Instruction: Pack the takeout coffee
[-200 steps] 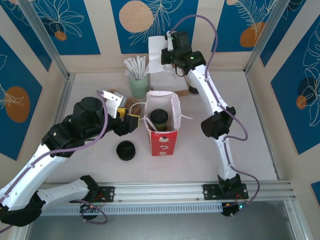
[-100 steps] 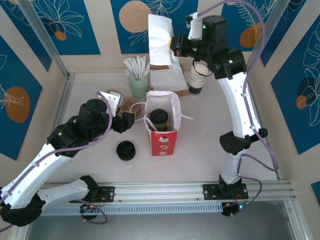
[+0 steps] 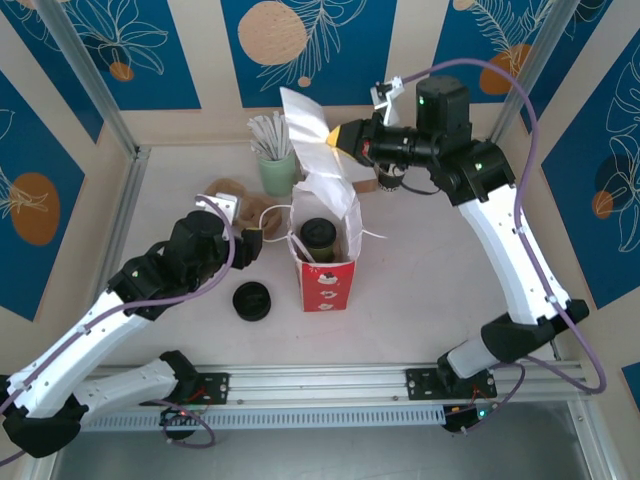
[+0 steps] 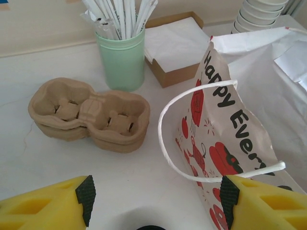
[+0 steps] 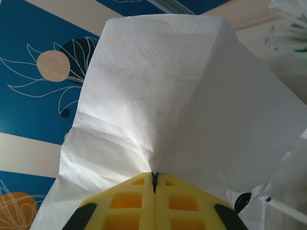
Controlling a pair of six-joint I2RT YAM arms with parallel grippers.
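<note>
Seen from above, the takeout coffee stands upright, black lid up, inside the open red-and-white paper bag at the table's centre. The right gripper is pinched tight on a white napkin held high over the bag's far rim. The bag mouth lies toward 6 o'clock from it, and lower. The left gripper, fingers spread wide and empty, sits just beside the bag at its 9 o'clock. A loose black lid lies at 8 o'clock, with a cardboard cup carrier and a green straw holder toward 10 and 11.
</note>
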